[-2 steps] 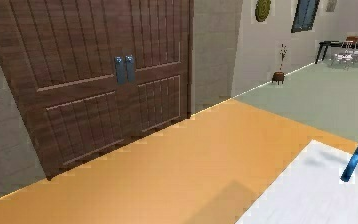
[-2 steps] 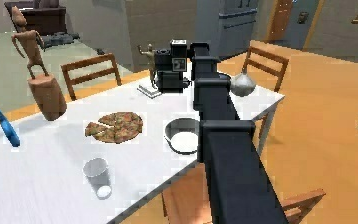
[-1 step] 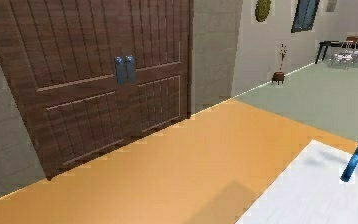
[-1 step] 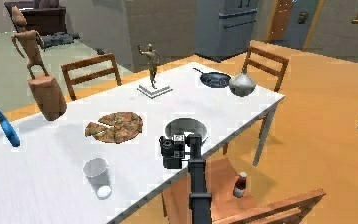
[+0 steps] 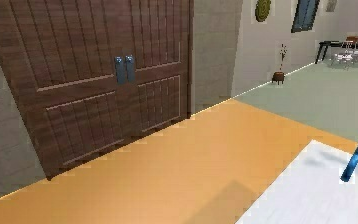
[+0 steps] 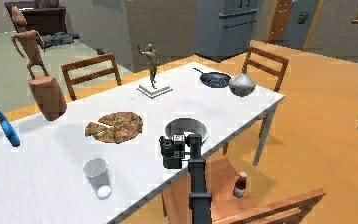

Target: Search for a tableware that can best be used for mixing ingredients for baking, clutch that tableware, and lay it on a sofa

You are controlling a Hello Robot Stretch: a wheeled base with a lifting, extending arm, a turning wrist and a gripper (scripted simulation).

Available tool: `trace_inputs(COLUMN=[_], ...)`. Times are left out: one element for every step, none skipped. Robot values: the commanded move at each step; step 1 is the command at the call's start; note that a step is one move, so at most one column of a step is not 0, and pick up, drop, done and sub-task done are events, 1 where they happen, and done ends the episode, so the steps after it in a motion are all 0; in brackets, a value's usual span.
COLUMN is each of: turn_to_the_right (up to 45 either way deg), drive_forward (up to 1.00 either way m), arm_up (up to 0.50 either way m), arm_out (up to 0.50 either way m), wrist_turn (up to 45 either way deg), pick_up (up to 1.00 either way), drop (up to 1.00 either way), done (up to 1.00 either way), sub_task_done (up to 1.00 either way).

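Your arm rises as a dark bar from the bottom edge. Your gripper sits at its far end. You cannot tell whether it holds anything.

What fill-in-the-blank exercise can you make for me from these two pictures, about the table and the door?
1. In the arm side view, the bowl stands on a table whose top is ___.
2. In the same view, the sliced round food lies to the ___ of the bowl.
3. In the forward view, the brown double door has ___ handles at its middle.

Missing words: white; left; two.
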Motion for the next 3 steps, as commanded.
trace_inputs(turn_to_the_right=[0.0, 0.0, 0.0], drive_forward=[0.0, 0.0, 0.0], arm_up=[0.1, 0.18, 0.0], arm_out=[0.0, 0.0, 0.0], wrist_turn=[0.0, 0.0, -45.0], pick_up=[0.0, 0.0, 0.0], drop=[0.0, 0.0, 0.0], done=[0.0, 0.0, 0.0], sub_task_done=[0.0, 0.0, 0.0])
